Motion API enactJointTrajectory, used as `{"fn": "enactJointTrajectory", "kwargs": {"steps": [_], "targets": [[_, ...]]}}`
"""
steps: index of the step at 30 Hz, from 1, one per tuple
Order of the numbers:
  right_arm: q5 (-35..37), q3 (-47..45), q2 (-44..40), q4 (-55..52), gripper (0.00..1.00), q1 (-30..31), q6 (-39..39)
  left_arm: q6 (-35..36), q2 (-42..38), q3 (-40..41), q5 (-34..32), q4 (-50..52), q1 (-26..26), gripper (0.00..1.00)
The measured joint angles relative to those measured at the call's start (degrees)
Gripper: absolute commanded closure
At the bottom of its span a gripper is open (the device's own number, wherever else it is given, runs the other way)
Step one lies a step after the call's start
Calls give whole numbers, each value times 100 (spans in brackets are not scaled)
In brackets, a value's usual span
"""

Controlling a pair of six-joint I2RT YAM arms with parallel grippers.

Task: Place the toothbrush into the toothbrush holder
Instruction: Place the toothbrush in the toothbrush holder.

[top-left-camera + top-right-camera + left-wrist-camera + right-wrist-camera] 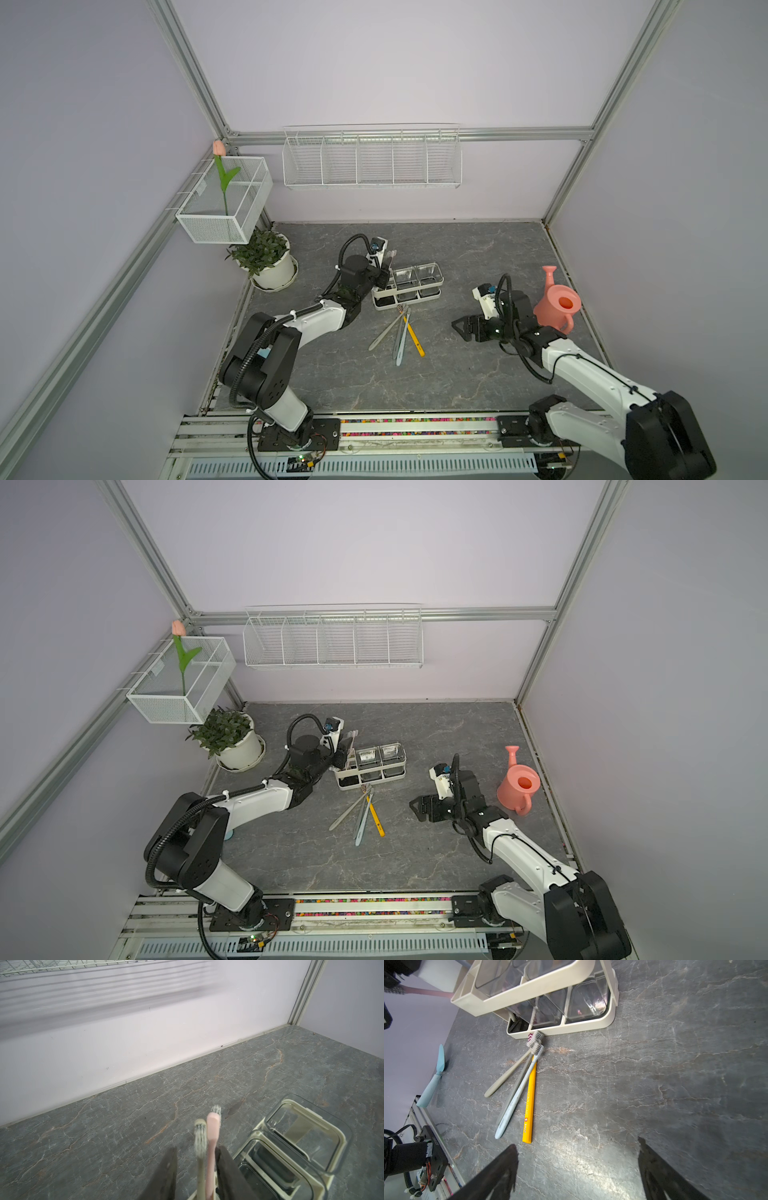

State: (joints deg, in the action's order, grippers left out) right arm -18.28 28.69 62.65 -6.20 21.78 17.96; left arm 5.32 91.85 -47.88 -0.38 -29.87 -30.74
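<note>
The cream-white toothbrush holder (407, 301) (370, 781) (542, 982) stands mid-table with two clear cups. At its left end a pink toothbrush (213, 1132) and a beige toothbrush (200, 1140) stand upright in the cream bin, heads up (390, 255). My left gripper (197, 1148) (384, 274) straddles them with its jaws apart; there is a clear gap on one side, and the pink handle lies close to the other finger. Several more toothbrushes (399, 332) (517, 1095), one of them yellow (529, 1103), lie fanned on the table just in front of the holder. My right gripper (577, 1142) (461, 328) hovers wide open and empty, right of them.
A pink watering can (557, 305) stands close behind the right wrist. A potted plant (266, 259) sits at the back left under a white mesh box (226, 199) holding a tulip. A long wire basket (372, 160) hangs on the back wall. A light-blue tool (433, 1082) lies near the left arm.
</note>
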Motion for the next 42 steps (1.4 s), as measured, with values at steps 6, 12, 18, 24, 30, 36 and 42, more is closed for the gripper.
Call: {"fn": "enactJointTrajectory", "kwargs": {"steps": [6, 12, 18, 24, 30, 36, 42], "targets": [[2, 0, -90, 0, 9, -7, -22, -4, -245, 0, -44, -7, 0, 61], [2, 0, -94, 0, 9, -42, -42, -15, -529, -4, -92, 20, 0, 60], [205, 0, -210, -68, 8, -44, -35, -125, -688, -44, -201, 319, 0, 57], [452, 0, -466, -79, 8, -44, -7, -791, -1309, -286, -647, 1290, 2, 54], [540, -20, -365, 63, 7, -35, 157, -1360, -2400, 170, -780, 1790, 11, 53], [518, -31, 245, 356, 4, 350, 374, -1692, -3167, 1589, -841, 1878, 11, 52], [584, 144, 992, 699, 23, 1325, 713, -1858, -4197, 2461, -1032, 1917, 11, 51]]}}
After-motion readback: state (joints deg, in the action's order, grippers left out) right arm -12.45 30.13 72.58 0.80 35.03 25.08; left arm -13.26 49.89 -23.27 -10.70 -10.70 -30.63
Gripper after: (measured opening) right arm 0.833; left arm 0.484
